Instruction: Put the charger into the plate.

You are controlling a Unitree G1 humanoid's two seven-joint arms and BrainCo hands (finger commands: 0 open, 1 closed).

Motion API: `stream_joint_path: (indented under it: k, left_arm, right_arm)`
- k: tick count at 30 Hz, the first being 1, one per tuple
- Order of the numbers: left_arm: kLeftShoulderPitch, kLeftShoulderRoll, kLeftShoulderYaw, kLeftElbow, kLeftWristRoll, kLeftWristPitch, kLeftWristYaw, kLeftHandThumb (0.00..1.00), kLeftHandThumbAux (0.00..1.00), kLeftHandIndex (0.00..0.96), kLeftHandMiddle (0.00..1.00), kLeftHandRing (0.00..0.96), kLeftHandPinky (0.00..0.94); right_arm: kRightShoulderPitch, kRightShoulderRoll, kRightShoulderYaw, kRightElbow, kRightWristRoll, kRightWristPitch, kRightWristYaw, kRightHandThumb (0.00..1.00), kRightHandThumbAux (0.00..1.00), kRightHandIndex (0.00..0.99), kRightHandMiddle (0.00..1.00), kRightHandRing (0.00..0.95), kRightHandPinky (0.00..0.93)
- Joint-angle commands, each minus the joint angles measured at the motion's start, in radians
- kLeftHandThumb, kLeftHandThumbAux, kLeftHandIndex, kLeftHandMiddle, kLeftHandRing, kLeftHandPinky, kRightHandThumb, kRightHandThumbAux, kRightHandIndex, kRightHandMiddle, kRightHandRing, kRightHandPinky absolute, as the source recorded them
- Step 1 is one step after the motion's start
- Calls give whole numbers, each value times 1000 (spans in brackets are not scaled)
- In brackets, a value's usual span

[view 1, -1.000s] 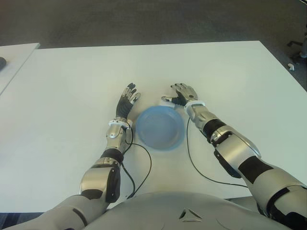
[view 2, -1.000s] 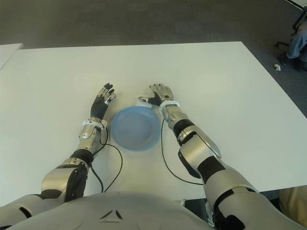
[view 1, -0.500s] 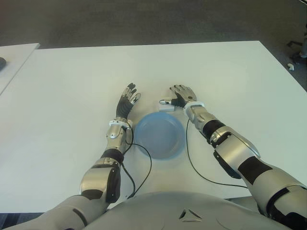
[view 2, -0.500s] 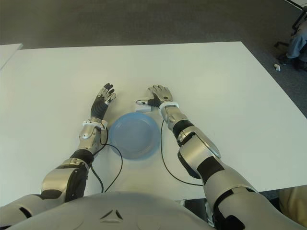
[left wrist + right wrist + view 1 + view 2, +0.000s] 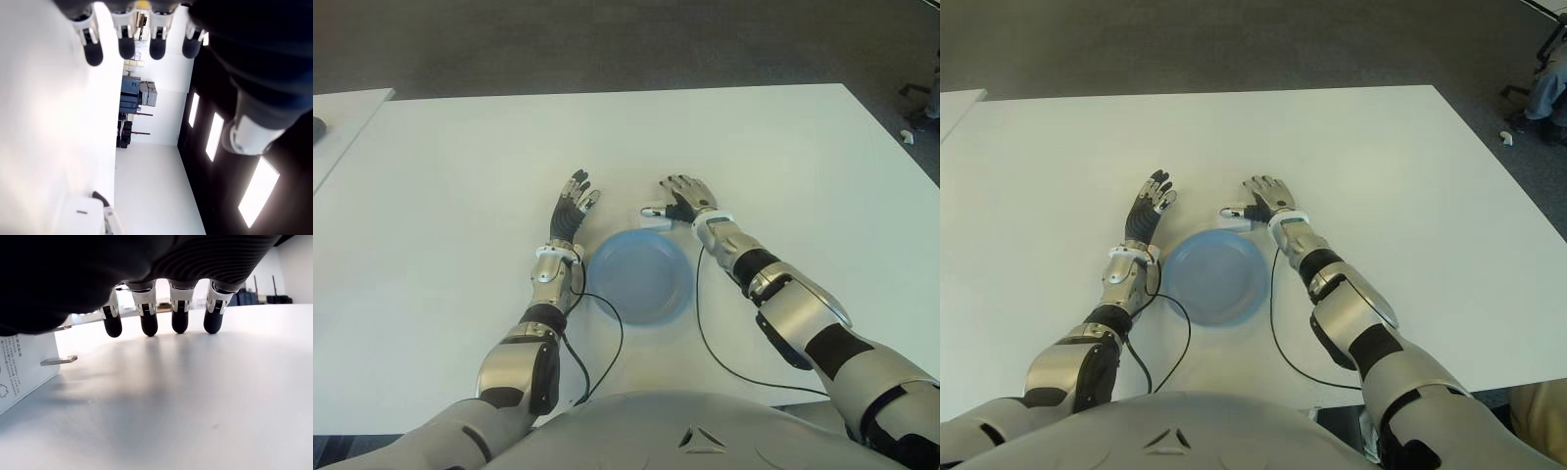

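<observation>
The blue plate (image 5: 639,275) lies on the white table (image 5: 460,196) between my two forearms. Just past its far rim sits the small white charger (image 5: 657,221), off the plate. My right hand (image 5: 684,196) hovers palm-down beside it, thumb reaching over the charger and fingers (image 5: 148,323) stretched out straight, open. In the right wrist view the charger (image 5: 19,374) shows beside the palm, its metal prongs pointing out along the table. To the plate's left, my left hand (image 5: 573,203) is open, holding nothing.
Black cables (image 5: 610,328) loop from both wrists over the table near the front edge. A second table (image 5: 342,117) stands at the far left. Dark floor lies beyond the far edge, with some small items (image 5: 907,135) at the right.
The plate has slid toward me, uncovering the charger at its far rim. My right hand has shifted slightly, thumb now over the charger. The left hand has not moved.
</observation>
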Motion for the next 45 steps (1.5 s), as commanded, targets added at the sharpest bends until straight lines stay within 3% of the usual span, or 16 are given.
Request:
stream_joint_path:
  k: [1, 11, 31, 45]
  left_arm:
    - [157, -39, 1, 102, 3, 102, 6, 140, 634, 0, 0, 51, 141]
    - [154, -34, 7, 102, -4, 109, -9, 160, 626, 0, 0, 43, 121]
    - [154, -21, 1, 101, 10, 108, 9, 156, 618, 0, 2, 45, 126]
    - [149, -16, 13, 104, -6, 116, -19, 153, 605, 0, 6, 46, 130]
  right_arm:
    - [89, -14, 27, 50, -15, -15, 34, 309, 99, 0, 0, 0, 0]
    - [110, -42, 23, 67, -11, -32, 3, 297, 104, 0, 0, 0, 0]
    - [191, -199, -53, 13, 46, -57, -95, 312, 143, 0, 0, 0, 0]
    - [235, -254, -100, -36, 81, -72, -122, 352, 161, 0, 0, 0, 0]
